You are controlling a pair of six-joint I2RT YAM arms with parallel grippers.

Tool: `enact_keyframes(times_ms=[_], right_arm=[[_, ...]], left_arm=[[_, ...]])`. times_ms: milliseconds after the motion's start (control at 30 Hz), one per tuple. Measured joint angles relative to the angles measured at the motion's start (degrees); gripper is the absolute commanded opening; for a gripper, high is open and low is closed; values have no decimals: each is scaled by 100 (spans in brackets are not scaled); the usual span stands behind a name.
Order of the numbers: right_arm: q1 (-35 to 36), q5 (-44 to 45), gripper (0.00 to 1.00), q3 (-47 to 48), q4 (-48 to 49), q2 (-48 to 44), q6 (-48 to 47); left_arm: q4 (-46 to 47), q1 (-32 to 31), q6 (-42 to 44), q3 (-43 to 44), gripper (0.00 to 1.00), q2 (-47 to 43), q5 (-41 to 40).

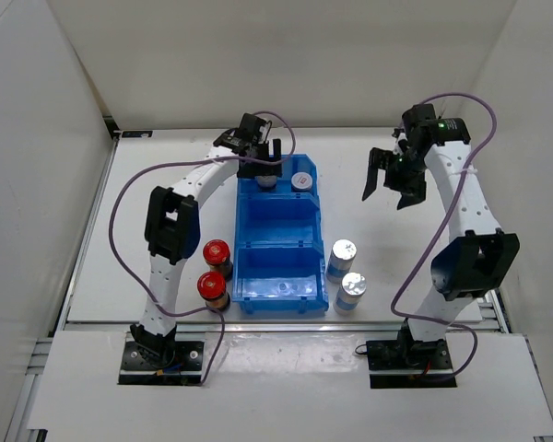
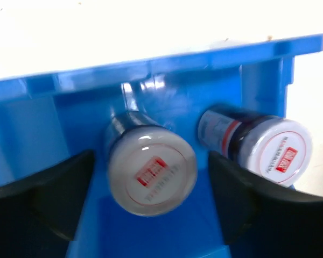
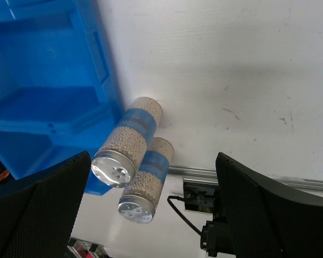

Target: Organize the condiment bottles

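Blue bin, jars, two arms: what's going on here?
Jars are being sorted into the blue bin. The left gripper hangs open over the far compartment, fingers either side of a white-capped jar standing there, a second jar beside it. The right gripper is open and holds nothing, above the table. Two silver-capped jars stand right of the bin, two red-capped jars left of it.

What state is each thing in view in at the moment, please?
Bin: middle compartment empty, far one holding two jars.
Marked jars: upright in the far compartment.
Red-capped jars: upright, left of the bin.
Silver-capped jars: upright, right of the bin.
Left gripper: jaws open, either side of one marked jar, clear of it.
Right gripper: jaws open, empty, in the air.
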Motion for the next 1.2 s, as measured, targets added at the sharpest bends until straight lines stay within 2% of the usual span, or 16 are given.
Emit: enact_keyframes(times_ms=[167, 367, 500, 733, 867, 1100, 1133, 1167, 1200], right_arm=[[304, 20, 100, -422, 61, -306, -219], [1593, 374, 100, -1259, 81, -960, -400], [2227, 647, 99, -1681, 107, -1001, -409], [2684, 999, 94, -2343, 260, -815, -251], [2715, 997, 85, -2583, 459, -761, -225], [2721, 774, 65, -2583, 826, -431, -289], [2721, 730, 61, -2579, 868, -334, -295], [2721, 713, 49, -2542, 833, -267, -310], [2721, 695, 42, -2494, 804, -227, -313]], left_arm=[[103, 96, -63, 131, 100, -4, 48], [96, 345, -166, 511, 100, -269, 42], [157, 533, -179, 264, 100, -1180, -39], [358, 621, -61, -1604, 100, -3663, -404], [310, 610, -22, -2610, 100, -4347, -507], [76, 564, 216, -3606, 100, -4527, -826], [52, 551, 256, -3657, 100, -4553, -881], [35, 529, 284, -3705, 100, -4599, -925], [26, 511, 313, -3742, 100, -4647, -953]])
